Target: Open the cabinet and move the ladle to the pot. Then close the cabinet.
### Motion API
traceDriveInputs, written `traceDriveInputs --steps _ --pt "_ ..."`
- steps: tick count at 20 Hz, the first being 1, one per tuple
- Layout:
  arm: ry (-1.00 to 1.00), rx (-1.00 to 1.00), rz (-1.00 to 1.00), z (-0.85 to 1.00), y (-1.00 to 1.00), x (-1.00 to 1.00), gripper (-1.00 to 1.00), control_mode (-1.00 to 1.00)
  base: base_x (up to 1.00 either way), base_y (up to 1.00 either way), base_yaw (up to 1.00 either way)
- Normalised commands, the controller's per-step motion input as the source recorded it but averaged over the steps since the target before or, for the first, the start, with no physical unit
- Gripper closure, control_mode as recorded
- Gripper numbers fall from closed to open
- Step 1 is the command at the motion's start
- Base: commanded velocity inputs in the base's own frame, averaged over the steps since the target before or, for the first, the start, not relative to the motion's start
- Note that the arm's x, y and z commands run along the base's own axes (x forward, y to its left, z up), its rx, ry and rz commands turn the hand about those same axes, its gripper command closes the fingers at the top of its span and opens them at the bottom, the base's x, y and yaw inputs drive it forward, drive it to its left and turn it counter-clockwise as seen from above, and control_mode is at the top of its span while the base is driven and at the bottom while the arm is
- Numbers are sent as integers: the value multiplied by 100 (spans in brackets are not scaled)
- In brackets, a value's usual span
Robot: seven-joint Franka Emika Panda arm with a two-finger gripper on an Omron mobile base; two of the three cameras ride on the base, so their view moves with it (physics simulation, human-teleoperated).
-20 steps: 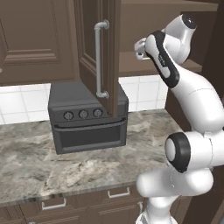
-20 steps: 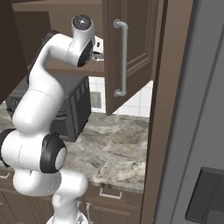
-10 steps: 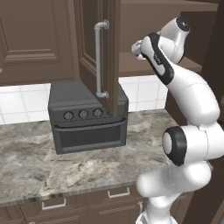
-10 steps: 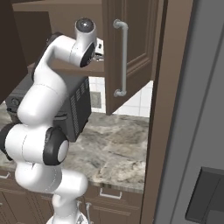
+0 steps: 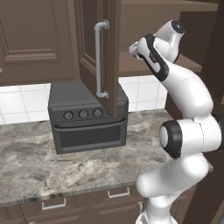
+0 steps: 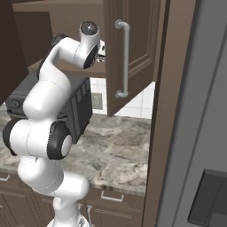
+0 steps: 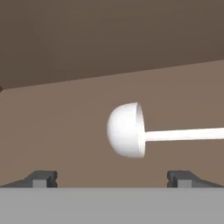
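The cabinet (image 5: 114,65) stands open, its left door edge-on with its silver bar handle (image 5: 100,59); the right door (image 6: 137,53) swings out in the right base view. The ladle (image 7: 127,130) lies on the brown shelf (image 7: 61,131), a white round bowl with its thin handle (image 7: 188,134) running right. My gripper (image 7: 112,178) is open, its fingertips (image 7: 41,178) wide apart just short of the bowl, nothing between them. From the base views the hand (image 5: 134,47) reaches into the cabinet over the shelf (image 6: 103,52). The pot is out of view.
A dark grey toaster oven (image 5: 87,118) sits on the marble counter (image 5: 65,170) under the open left door. Drawers with silver pulls (image 5: 119,192) run below. A tall brown panel and grey appliance (image 6: 195,111) wall off the right side.
The arm has pushed the hand a little deeper into the cabinet, the elbow rising. The jaws stayed open and the doors did not move.
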Motion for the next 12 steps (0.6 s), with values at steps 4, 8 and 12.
traceDriveInputs --steps 4,8,12 --pt "0 0 0 -7 0 29 -100 -100 0 0 0" --pt "0 0 1 -6 0 32 -100 -100 0 0 0" --pt "0 0 1 -3 0 35 -100 -100 0 0 0"
